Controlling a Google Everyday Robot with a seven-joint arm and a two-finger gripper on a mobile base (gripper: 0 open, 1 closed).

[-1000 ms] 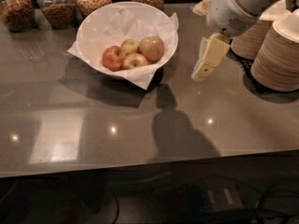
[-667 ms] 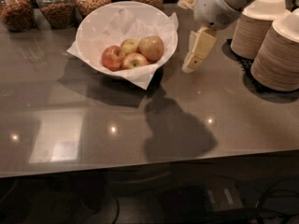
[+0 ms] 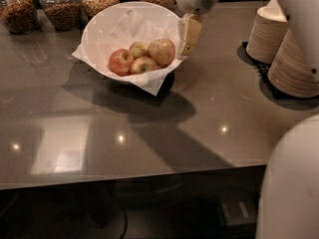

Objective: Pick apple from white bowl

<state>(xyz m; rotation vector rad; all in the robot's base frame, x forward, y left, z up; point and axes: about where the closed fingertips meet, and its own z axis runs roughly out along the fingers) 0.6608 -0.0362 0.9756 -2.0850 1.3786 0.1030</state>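
The white bowl [image 3: 102,26], lined with crinkled white paper, stands at the back centre of the grey counter. Several apples lie in it. The largest, golden-tan apple [image 3: 162,51] is at the right side. A redder apple [image 3: 121,61] lies at the left, a small pale yellow one [image 3: 138,49] behind, and another one [image 3: 144,64] in front. My gripper [image 3: 190,35] hangs tip-down just over the bowl's right rim, right beside the large apple and a little above it. It holds nothing that I can see.
Glass jars of dry food [image 3: 61,6] line the back edge behind the bowl. Stacks of beige paper bowls [image 3: 295,63] stand on a dark mat at the right. My white arm [image 3: 299,14] fills the right side.
My gripper has moved left and back, from beside the paper bowl stacks to the white bowl's right rim. The apples and the bowl have not moved.
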